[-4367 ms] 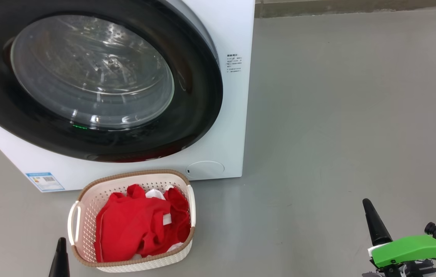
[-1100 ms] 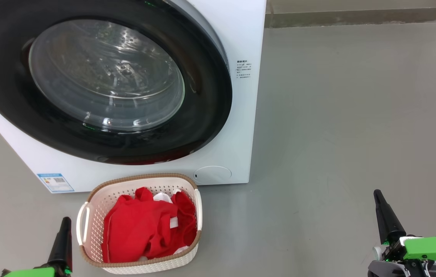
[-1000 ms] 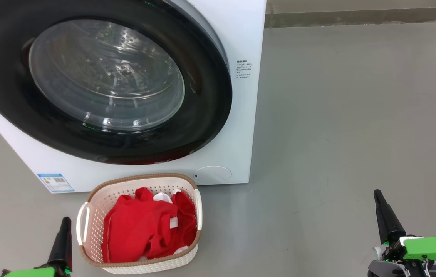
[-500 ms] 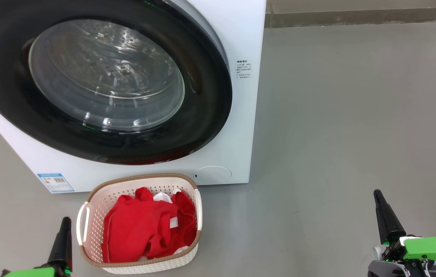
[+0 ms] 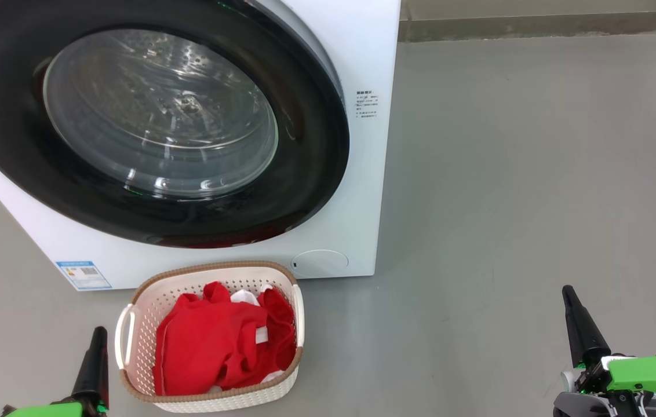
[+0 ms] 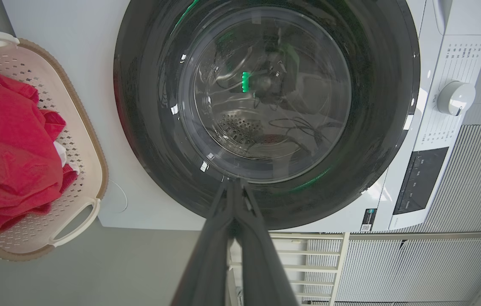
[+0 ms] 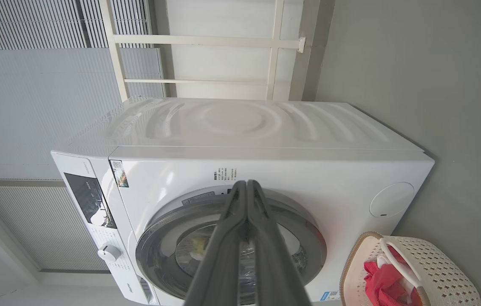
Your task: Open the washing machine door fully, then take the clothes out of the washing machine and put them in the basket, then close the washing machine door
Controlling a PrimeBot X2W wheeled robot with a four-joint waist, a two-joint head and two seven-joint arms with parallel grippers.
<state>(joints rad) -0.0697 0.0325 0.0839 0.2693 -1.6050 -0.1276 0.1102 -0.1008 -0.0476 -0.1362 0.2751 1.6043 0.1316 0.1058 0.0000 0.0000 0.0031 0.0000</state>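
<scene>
The left hand is seen at the lower left of the head view, above the grey floor. Its two dark fingers are pressed together and nothing is pinched between them. Just to its right the basket is set on the floor, close before the front of the washing machine and apart from the hand. The clothes are heaped inside the basket, red cloth with white trim showing at the top and the lower edge. A blue label sticker is stuck on the machine's lower front, up and to the left of the basket. Above it, the washing machine door is shut flush against the front, and the drum is seen through its clear glass. A round flap is set in the lower right corner of the front. Further right, bare floor is seen. At the lower right the right hand is held well apart from the machine, its fingers likewise pressed together and empty.
</scene>
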